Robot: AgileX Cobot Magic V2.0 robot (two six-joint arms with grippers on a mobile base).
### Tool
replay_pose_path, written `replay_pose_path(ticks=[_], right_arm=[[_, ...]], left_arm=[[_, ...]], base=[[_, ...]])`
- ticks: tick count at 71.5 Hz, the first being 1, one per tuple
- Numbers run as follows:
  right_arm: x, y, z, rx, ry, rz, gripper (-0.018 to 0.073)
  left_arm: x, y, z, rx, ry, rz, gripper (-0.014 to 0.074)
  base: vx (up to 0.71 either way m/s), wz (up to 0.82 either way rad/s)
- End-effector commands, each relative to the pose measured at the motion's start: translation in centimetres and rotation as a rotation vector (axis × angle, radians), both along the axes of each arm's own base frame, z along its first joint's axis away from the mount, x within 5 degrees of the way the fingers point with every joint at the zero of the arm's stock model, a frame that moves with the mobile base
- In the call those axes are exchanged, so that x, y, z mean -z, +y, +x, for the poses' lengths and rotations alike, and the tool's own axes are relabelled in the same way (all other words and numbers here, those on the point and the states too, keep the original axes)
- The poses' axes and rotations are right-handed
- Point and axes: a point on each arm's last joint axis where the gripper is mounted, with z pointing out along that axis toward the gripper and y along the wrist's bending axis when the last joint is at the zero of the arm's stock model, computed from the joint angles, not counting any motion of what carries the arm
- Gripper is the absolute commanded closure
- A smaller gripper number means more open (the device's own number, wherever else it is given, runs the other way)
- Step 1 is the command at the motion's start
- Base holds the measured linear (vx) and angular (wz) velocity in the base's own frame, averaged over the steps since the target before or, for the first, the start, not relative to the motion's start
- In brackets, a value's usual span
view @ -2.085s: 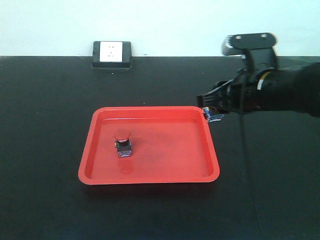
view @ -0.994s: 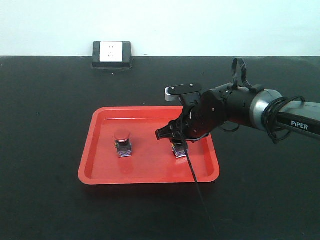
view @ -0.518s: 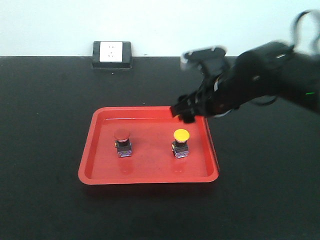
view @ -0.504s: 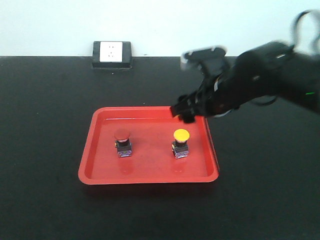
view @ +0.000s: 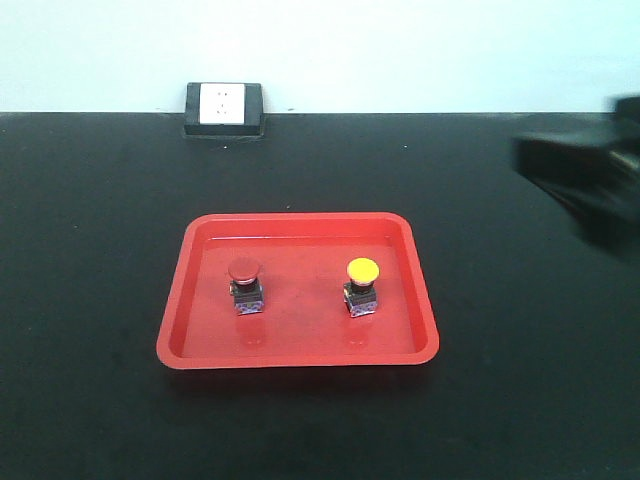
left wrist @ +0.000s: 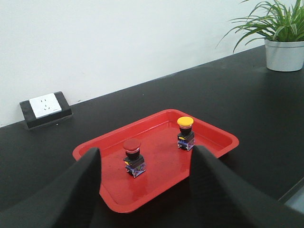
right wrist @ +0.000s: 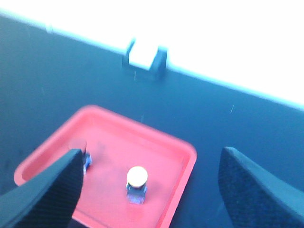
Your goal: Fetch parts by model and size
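Shallow red plastic tray point(view: 190, 330) on black tabletop point(view: 90, 200): red mushroom-cap push-button switch point(view: 244, 285) at its 9 o'clock, yellow-cap push-button switch point(view: 361, 285) at 3 o'clock, both upright, apart. Left gripper point(left wrist: 145, 190) spread wide, empty; right gripper point(right wrist: 152, 190) also wide, empty. Right arm a blur at the front view's 3 o'clock edge.
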Motion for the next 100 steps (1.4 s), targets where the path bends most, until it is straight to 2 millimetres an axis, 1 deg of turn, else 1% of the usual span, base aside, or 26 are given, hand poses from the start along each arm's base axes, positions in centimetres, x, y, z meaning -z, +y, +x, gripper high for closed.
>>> replay_pose_path(ticks=[1,11,16,21,33,41,46,50,52,53,58,64,65,70,71,100], right_arm=[[-0.1,-1.4,-2.7,-0.005,-0.185,0.051,-0.0003],[3.1,-3.0,-5.9,-0.007,-0.244,0.078,-0.0003],[4.9,-3.6,-7.3,-0.009,-0.267,0.096,-0.0003],[6.5,-4.1,-8.2,-0.011,-0.286,0.114,-0.0003],[9.8,-4.6,-9.5,-0.016,-0.288,0.138,-0.0003],[11.0,-4.7,-9.8,-0.018,-0.31,0.151,0.0003],[11.5,-4.7,-9.7,-0.019,-0.326,0.158,0.0008],[11.7,-4.7,-9.6,-0.02,-0.326,0.157,0.0019],[11.7,-4.7,-9.6,-0.02,-0.324,0.16,0.003],[11.8,-4.7,-9.6,-0.02,-0.321,0.162,0.0038],[11.8,-4.7,-9.6,-0.02,-0.315,0.162,0.0114],[11.8,-4.7,-9.6,-0.02,-0.312,0.16,0.0307],[11.8,-4.7,-9.6,-0.02,-0.312,0.16,0.0364],[11.8,-4.7,-9.6,-0.02,-0.312,0.16,0.0564],[11.8,-4.7,-9.6,-0.019,-0.313,0.162,0.0577],[11.8,-4.7,-9.6,-0.019,-0.315,0.158,0.0569]], left_arm=[[-1.4,0.1,-0.1,0.0,-0.072,-0.065,0.0207],[-1.4,0.1,-0.1,0.0,-0.072,-0.065,0.0207],[-1.4,0.1,-0.1,0.0,-0.074,-0.066,0.0207],[-1.4,0.1,-0.1,0.0,-0.074,-0.066,0.0207],[-1.4,0.1,-0.1,0.001,-0.071,-0.066,0.0207],[-1.4,0.1,-0.1,0.0,-0.072,-0.066,0.0215],[-1.3,0.1,-0.1,0.001,-0.068,-0.064,0.0269],[-1.3,0.1,-0.1,0.001,-0.067,-0.064,0.0354],[-1.3,0.1,-0.1,0.001,-0.067,-0.064,0.0411],[-1.3,0.1,-0.1,0.001,-0.067,-0.064,0.0457],[-1.4,0.1,-0.1,-0.001,-0.071,-0.066,0.0607],[-1.4,0.1,-0.1,-0.002,-0.078,-0.07,0.0605],[-1.4,0.1,-0.1,-0.002,-0.078,-0.07,0.0605],[-1.4,0.1,-0.1,-0.002,-0.078,-0.07,0.0605],[-1.4,0.1,-0.1,-0.002,-0.077,-0.069,0.0605],[-1.3,0.1,-0.1,0.0,-0.068,-0.064,0.0605]], base=[[0.0,0.0],[0.0,0.0],[0.0,0.0],[0.0,0.0],[0.0,0.0],[0.0,0.0],[0.0,0.0],[0.0,0.0],[0.0,0.0],[0.0,0.0],[0.0,0.0],[0.0,0.0],[0.0,0.0],[0.0,0.0],[0.0,0.0],[0.0,0.0]])
